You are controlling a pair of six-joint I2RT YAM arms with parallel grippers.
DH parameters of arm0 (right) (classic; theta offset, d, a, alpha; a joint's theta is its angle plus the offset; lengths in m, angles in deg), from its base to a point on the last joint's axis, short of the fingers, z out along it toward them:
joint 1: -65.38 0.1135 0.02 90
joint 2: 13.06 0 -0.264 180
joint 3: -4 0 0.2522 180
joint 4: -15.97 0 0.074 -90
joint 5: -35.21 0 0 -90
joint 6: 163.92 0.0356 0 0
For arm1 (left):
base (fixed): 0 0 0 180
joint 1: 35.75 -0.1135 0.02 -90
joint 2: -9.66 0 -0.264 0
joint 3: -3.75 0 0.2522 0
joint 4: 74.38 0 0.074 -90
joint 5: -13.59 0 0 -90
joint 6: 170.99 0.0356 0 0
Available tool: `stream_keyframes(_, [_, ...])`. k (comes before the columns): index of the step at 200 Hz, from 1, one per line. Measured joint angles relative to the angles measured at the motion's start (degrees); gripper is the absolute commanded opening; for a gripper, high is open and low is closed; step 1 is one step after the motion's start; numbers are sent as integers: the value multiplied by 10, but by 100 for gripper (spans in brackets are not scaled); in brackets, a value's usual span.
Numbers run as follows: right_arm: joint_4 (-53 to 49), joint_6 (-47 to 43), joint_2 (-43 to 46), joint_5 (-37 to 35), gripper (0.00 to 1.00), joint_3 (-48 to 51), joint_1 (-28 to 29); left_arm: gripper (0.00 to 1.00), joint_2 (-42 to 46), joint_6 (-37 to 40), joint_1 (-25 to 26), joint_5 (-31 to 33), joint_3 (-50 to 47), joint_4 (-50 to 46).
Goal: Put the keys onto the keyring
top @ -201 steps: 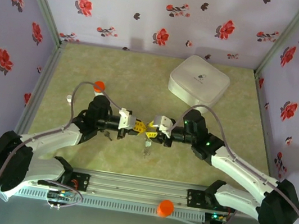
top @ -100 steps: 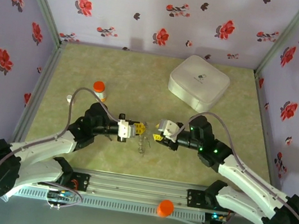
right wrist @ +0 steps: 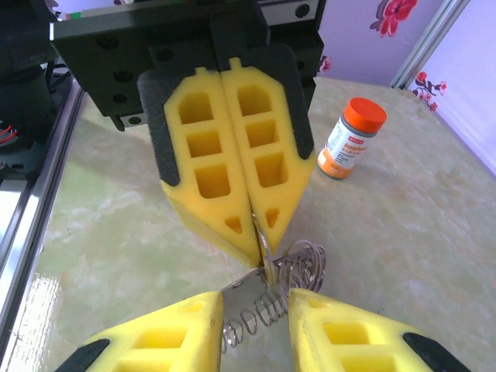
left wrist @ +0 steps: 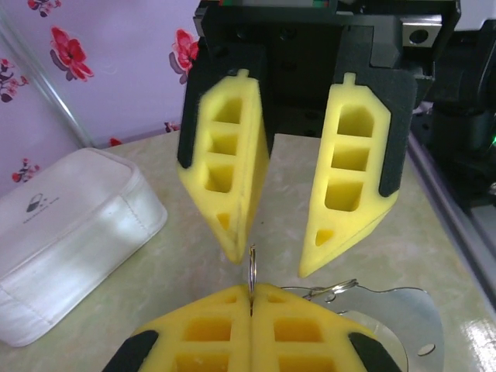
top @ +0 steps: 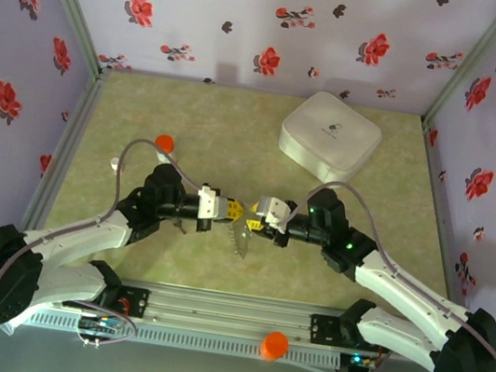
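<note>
Both arms are at mid-table. We see the orange-capped vial [top: 164,144] well clear at left, our left gripper [top: 235,210] pinched tight on the keyring [right wrist: 263,310], a silver-grey plate [left wrist: 387,310] dangling beside, our right gripper [top: 254,224] narrowly parted near its coils, walls [top: 22,65] well apart.

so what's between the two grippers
A thin metal ring, pinched edge-on in the shut left gripper, with a wire coil beside it hanging outside the open right gripper. The right wrist view shows it.
</note>
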Motion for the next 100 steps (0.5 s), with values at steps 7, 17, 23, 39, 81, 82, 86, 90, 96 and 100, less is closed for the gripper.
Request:
stream_keyframes(7, [0, 0, 0, 1, 23, 0, 1, 0, -2, -6, -1, -6, 1, 0])
stream_keyframes(17, [0, 0, 0, 3, 21, 0, 1, 0, -5, -12, -3, -13, 2, -1])
stream_keyframes(23, [0, 0, 0, 4, 21, 0, 1, 0, -7, -14, -3, -17, 2, -2])
stream_keyframes(39, [0, 0, 0, 7, 18, 0, 1, 0, -9, -19, -3, -24, 2, -2])
stream_keyframes(81, [0, 1, -1, 15, 13, 0, 2, 0, -9, -22, -3, -34, 2, -2])
stream_keyframes(82, [0, 0, -1, 15, 13, 0, 2, 0, -9, -23, -3, -34, 2, -2])
stream_keyframes(86, [0, 1, -1, 16, 13, 0, 2, 0, -9, -22, -3, -35, 2, -2])
stream_keyframes(90, [1, 1, -2, 16, 13, 0, 2, 0, -9, -22, -3, -36, 2, -2])
stream_keyframes(96, [2, 1, -3, 17, 13, 0, 2, 0, -9, -22, -3, -36, 2, -2])
stream_keyframes(100, [2, 1, -4, 18, 13, 0, 2, 0, -9, -22, -3, -37, 2, -2])
